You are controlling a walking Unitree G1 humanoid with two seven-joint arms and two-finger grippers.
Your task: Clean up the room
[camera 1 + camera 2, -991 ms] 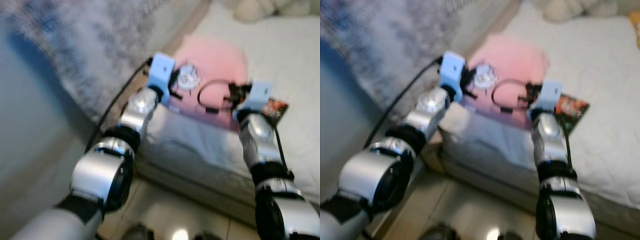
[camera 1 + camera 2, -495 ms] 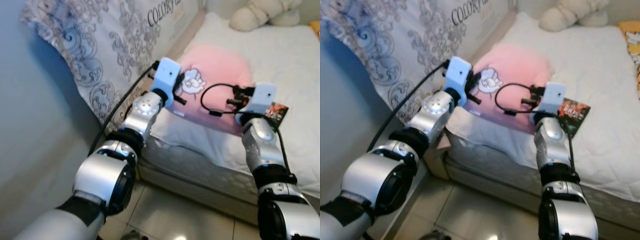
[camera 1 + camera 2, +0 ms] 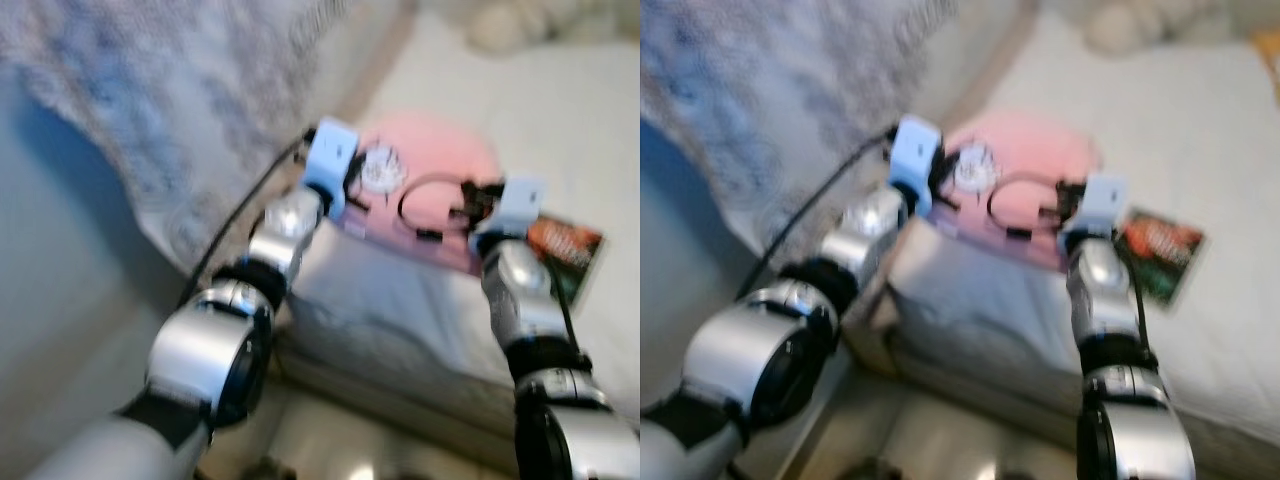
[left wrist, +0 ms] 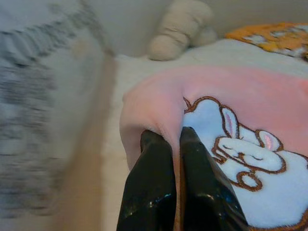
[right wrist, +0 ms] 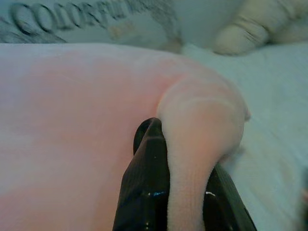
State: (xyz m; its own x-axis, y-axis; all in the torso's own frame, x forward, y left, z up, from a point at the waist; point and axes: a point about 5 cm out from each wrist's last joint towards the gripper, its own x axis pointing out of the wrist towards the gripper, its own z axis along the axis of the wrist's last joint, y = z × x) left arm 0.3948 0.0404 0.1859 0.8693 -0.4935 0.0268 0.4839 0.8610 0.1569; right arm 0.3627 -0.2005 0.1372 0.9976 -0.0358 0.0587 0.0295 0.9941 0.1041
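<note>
A pink plush pillow (image 3: 440,170) with a white bunny patch (image 4: 240,159) lies on the white bed. My left gripper (image 4: 174,137) is shut on a pinched fold at the pillow's left edge. My right gripper (image 5: 185,139) is shut on a bunched fold at its right edge. In the eye views both arms reach forward over the mattress corner, the left wrist (image 3: 330,160) and the right wrist (image 3: 510,205) at the pillow's two near corners. The eye views are blurred.
A dark book or packet (image 3: 568,250) lies on the bed (image 3: 590,110) just right of my right wrist. A cream plush toy (image 4: 185,26) sits at the far end of the bed. A patterned grey-white cloth (image 3: 190,90) hangs on the left. An orange patterned cloth (image 4: 274,33) lies far right.
The whole picture has shifted and blurred, so the camera moved. Both grippers keep hold of the pink pillow at the same spots.
</note>
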